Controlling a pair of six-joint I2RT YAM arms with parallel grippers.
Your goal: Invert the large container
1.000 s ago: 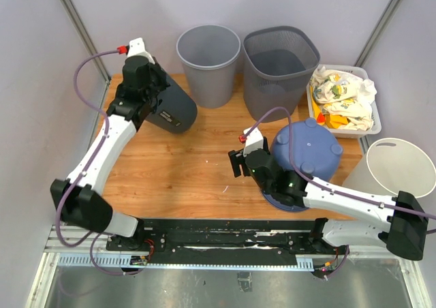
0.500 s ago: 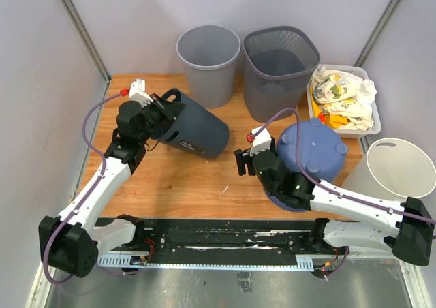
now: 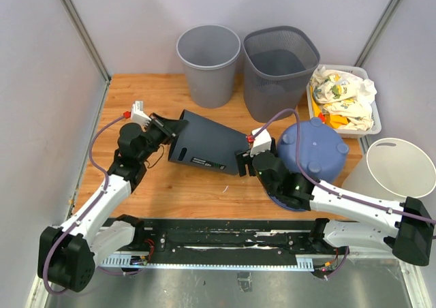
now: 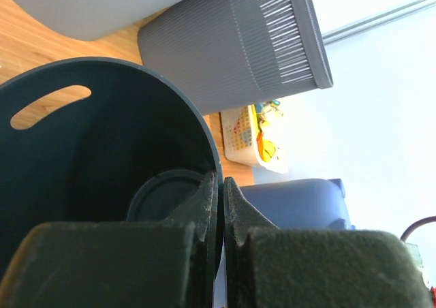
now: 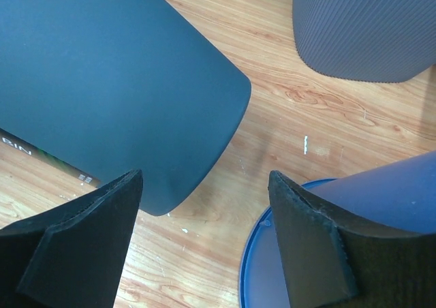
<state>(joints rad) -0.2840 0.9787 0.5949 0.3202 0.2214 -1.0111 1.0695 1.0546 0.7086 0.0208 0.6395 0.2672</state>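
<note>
The large dark navy container lies on its side on the wooden table, its mouth to the left and its bottom to the right. My left gripper is shut on its rim, one finger inside and one outside; the left wrist view shows the rim pinched between the fingers and the container's inside. My right gripper is open and empty, just at the container's bottom end. In the right wrist view the container's wall lies ahead of the open gripper, apart from both fingers.
A blue-purple tub stands upside down on a blue lid beside my right arm. A grey bin and a mesh bin stand at the back. A white tray of cloths and a white bucket are at the right.
My left arm has swung the dark container from the back left to the table's middle and tipped it flatter, bottom end toward my right gripper. The right gripper shifted slightly.
</note>
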